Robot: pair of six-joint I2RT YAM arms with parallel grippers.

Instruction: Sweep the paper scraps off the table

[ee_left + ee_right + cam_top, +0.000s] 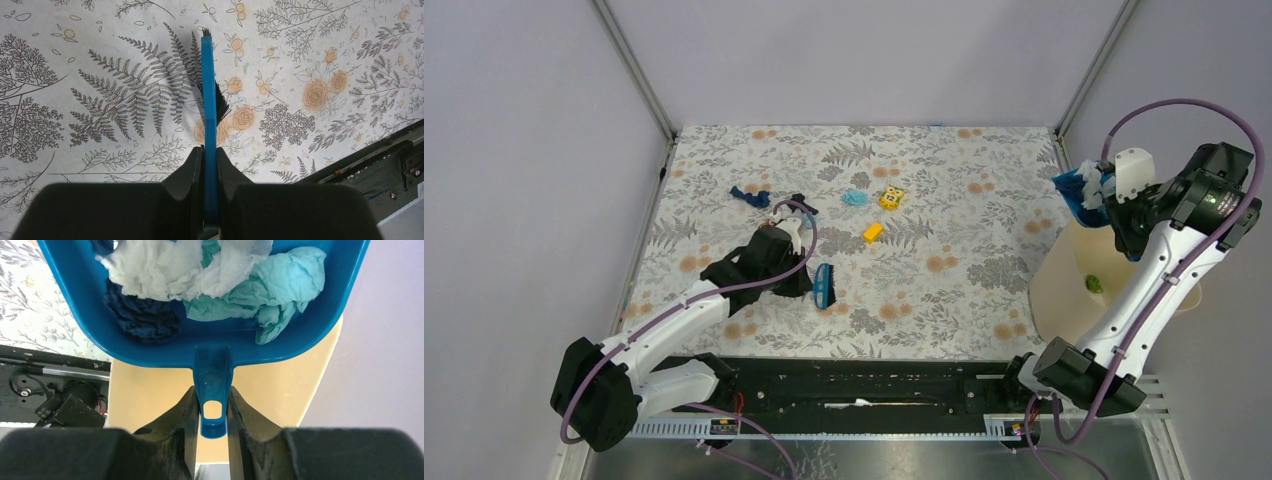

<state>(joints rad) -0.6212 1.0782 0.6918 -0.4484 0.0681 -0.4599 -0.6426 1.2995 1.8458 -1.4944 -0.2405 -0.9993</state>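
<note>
Paper scraps [225, 285] are carried in the dustpan [210, 352], its handle clamped by the right gripper [212, 405] above the beige bin [1064, 290]; with a wrong tilt they could be spilled onto the table [984, 300]. The brush [209, 100] is pinched by the left gripper [209, 160]; 4 wads, two dark scraps and two light blue scraps, are seen on the cloth.

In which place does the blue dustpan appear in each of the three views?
Top external: dustpan at far right, beside the right edge of the table.
Left wrist: not in it.
Right wrist: dustpan fills the upper half, handle clamped in the right gripper.
Shared landmark: the fern-and-flower table, upper left in the right wrist view.
</note>
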